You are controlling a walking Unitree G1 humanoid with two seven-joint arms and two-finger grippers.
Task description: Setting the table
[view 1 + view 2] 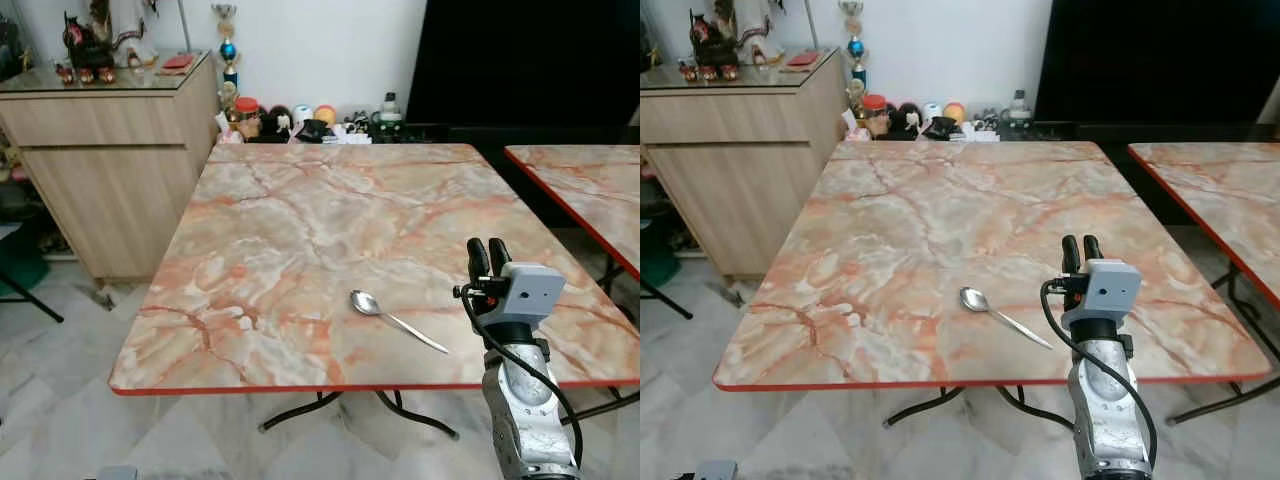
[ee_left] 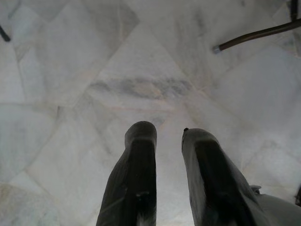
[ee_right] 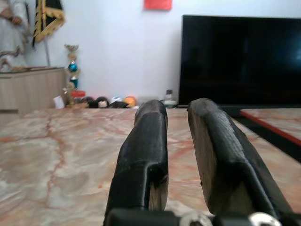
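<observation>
Left eye view: right arm raised at the near right corner of the marble table [image 1: 300,230], forearm upright, right gripper [image 1: 489,256] pointing toward the far wall over the tabletop. Fingers [image 3: 146,150] sit with a narrow gap between them, nothing held. Spoon [image 1: 395,318] lies on the table just left of the gripper, near the front edge, bowl toward the far left, handle angled toward the robot's right; apart from the fingers. Left gripper [image 2: 169,146] hangs over the pale tiled floor [image 2: 94,70], fingers slightly parted, empty. Second marble table [image 1: 590,190] stands to the right. Wooden cabinet [image 1: 110,150] at far left carries figurines. Dark TV screen [image 3: 240,56] and a row of small jars and toys [image 1: 300,120] line the back wall.
</observation>
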